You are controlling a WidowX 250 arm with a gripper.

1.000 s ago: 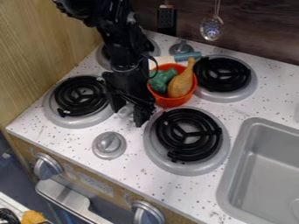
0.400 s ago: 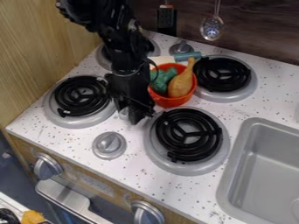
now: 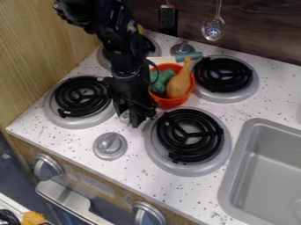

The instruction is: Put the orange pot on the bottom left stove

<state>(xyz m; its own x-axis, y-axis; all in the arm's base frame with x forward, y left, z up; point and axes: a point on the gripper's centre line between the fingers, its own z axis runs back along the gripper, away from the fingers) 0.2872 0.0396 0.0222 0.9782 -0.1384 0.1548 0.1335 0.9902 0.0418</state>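
Toy kitchen: 4 burners [image 3: 188, 135], sink [image 3: 267, 173]

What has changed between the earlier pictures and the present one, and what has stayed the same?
The orange pot has shifted slightly left in the view, carrying the green toy and the drumstick-shaped toy inside it. The hand is beside it; whether it has taken hold cannot be told. The burners, knobs and sink stayed put.

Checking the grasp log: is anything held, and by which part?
Can't tell: the pincer overlaps one side of the orange pot, hiding any hold there.
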